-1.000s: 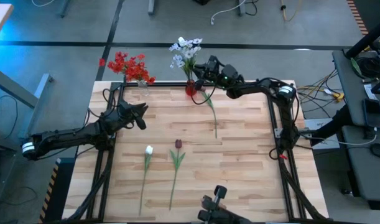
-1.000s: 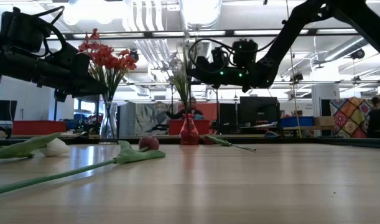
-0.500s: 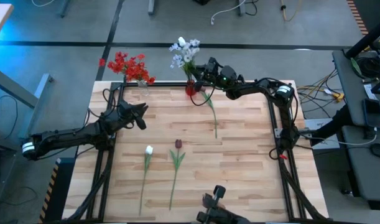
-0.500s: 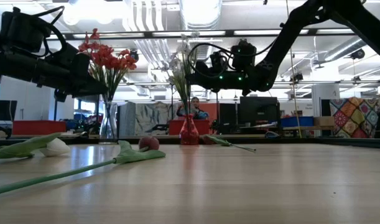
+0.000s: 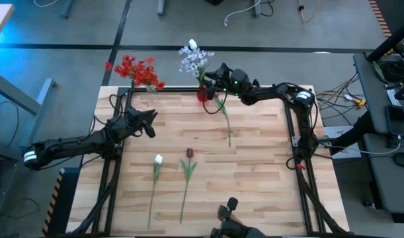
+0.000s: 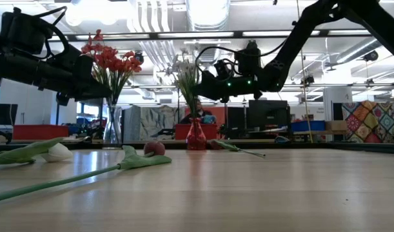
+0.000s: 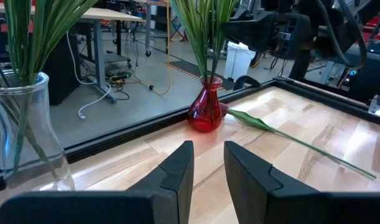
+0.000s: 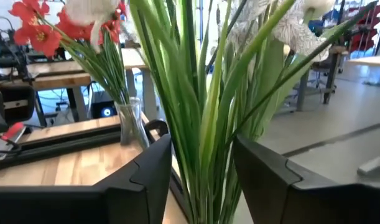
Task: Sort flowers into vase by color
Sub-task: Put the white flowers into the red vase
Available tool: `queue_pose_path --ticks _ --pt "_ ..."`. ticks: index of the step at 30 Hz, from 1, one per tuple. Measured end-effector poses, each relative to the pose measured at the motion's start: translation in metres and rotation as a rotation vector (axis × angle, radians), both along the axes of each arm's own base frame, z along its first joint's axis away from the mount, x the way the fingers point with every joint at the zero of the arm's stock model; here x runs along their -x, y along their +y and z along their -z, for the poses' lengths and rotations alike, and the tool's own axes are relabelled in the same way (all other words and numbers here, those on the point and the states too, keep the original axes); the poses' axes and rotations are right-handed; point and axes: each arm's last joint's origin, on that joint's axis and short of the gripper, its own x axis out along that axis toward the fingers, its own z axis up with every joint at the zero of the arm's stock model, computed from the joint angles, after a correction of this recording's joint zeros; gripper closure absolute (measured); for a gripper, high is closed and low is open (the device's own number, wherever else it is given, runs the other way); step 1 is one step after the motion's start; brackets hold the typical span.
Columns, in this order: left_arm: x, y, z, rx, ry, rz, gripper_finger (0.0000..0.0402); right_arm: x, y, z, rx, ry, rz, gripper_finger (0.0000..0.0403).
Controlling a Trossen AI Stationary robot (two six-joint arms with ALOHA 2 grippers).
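Nearest the front edge of the tabletop [image 5: 254, 178], a white bud [image 5: 158, 159] and a dark red tulip [image 5: 189, 153] are lying side by side, well apart from both arms, their green stems running toward the front.

Farther back, on the left, the left tool [image 5: 151, 123] is hovering over the wood with nothing between its fingers [image 7: 177, 169], which are standing slightly apart. To the right of centre, a green-stemmed flower [image 5: 225, 118] is lying flat, its head touching or just beside the small red vase [image 5: 202, 94].

At the rear edge, the clear glass vase [image 5: 151, 88] is holding the bright red clusters [image 5: 137, 69]. The red vase is standing to its right, holding the white and pale-blue sprays [image 5: 194, 57]. The right tool [image 5: 213, 77] is sitting up among these stems, just above the red vase; its fingers [image 8: 140, 180] are standing apart on either side of the green stems [image 8: 202, 118], with gaps showing, so they are not clamping them.
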Motion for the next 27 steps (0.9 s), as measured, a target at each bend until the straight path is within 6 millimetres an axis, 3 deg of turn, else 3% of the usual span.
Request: queue_pose_path --ticks 27 --pt "-0.001 0.000 -0.003 -0.012 -0.005 0.023 0.0327 0.018 0.015 -0.038 -0.130 0.214 0.071 0.0159"
